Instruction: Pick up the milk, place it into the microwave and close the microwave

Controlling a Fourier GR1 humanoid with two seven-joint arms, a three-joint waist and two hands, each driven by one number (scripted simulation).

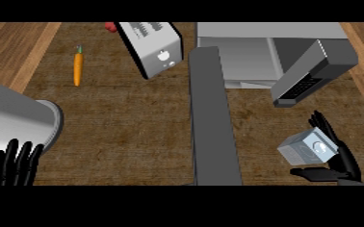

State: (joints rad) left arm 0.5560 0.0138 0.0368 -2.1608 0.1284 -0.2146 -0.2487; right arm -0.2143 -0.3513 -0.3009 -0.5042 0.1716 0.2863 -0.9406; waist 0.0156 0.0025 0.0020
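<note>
- We see only part of our left hand (19, 162); the bottom edge cuts it off. Its fingers point straight up and hold nothing. It rests at the lower left.
- Just above that hand is a big grey pot (28, 118). The left edge cuts it off, and we cannot see inside it.
- Our right hand (332, 158) is at the lower right. Its fingers and thumb are open on either side of the milk (307, 147), a small grey carton that sits tilted between them.
- The fingers do not hide the right side of the milk.
- Up from the right hand is the microwave (245, 53). Its door (313, 72) hangs open and covers part of the opening. The part of the inside we can see holds nothing.
- Left of the right hand, a long grey bar (212, 120) runs up and down the counter (128, 125). We cannot tell what it is.
- Between the bar and the right hand there is bare counter, and more between the milk and the door.
- Far up and left of the right hand stands a toaster (153, 48), leaning. A small red thing (110, 27) peeks out behind it, mostly hidden.
- An orange carrot (77, 68) lies well above the left hand, with bare counter all round it.
</note>
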